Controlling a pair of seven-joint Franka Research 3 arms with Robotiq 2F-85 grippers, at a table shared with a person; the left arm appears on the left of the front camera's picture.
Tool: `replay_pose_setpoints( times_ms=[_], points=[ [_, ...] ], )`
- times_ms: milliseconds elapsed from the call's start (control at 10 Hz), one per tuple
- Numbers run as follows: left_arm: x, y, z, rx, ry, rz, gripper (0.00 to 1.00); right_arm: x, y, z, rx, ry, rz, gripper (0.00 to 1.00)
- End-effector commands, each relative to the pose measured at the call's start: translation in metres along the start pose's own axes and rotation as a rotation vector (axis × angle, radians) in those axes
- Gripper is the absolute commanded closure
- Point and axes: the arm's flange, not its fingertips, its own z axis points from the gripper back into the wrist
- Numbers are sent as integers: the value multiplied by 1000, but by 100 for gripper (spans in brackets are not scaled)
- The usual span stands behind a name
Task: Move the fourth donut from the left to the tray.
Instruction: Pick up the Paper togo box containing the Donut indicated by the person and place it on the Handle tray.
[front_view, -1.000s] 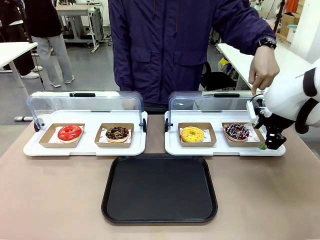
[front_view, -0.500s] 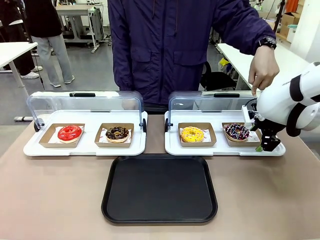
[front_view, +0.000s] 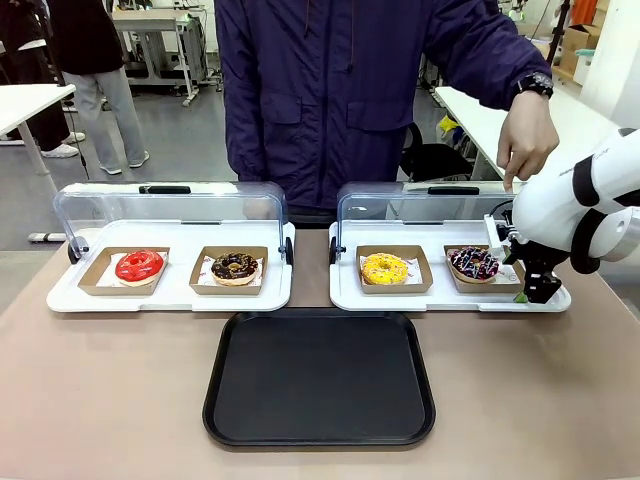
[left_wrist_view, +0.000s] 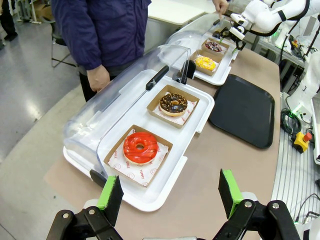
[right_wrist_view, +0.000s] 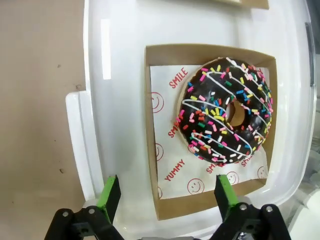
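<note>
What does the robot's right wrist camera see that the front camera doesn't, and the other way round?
Right wrist view, not front: the red words SMILE and YUMMY and the smiley faces on the paper under the donut. Front view, not right wrist: the black tray, the red donut, the crumb donut, the yellow donut and the person's hand, pointing down. Both: the sprinkle donut in its cardboard holder, and the open right gripper.

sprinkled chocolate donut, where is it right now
Front view: the sprinkled chocolate donut sits in its holder on the right-hand white tray, right of the yellow donut, the right gripper beside it.
</note>
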Motion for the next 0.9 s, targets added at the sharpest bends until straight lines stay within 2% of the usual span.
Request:
replay_pose_setpoints(
  times_ms=[0, 200, 300, 400, 500, 600, 700, 800],
  points=[
    [1, -2, 1, -3, -4, -2, 0, 4, -10, -6, -2, 39, -9, 0],
    [1, -2, 1, -3, -4, -2, 0, 3, -11, -7, 1, 46, -16, 0],
    [1, -2, 1, -3, -4, -2, 0, 2, -12, -6, 9, 50, -16, 59],
    [1, -2, 1, -3, -4, -2, 0, 3, -11, -6, 15, 50, -17, 58],
    [1, -2, 1, -3, -4, -2, 0, 2, -14, -5, 21, 51, -14, 100],
    [1, -2, 1, -3, -4, -2, 0, 3, -13, -5, 27, 48, -14, 61],
    [1, -2, 1, -3, -4, -2, 0, 2, -14, -4, 32, 54, -11, 100],
    [1, -2, 1, -3, -4, -2, 0, 2, -15, -3, 44, 45, -12, 100]
  ],
)
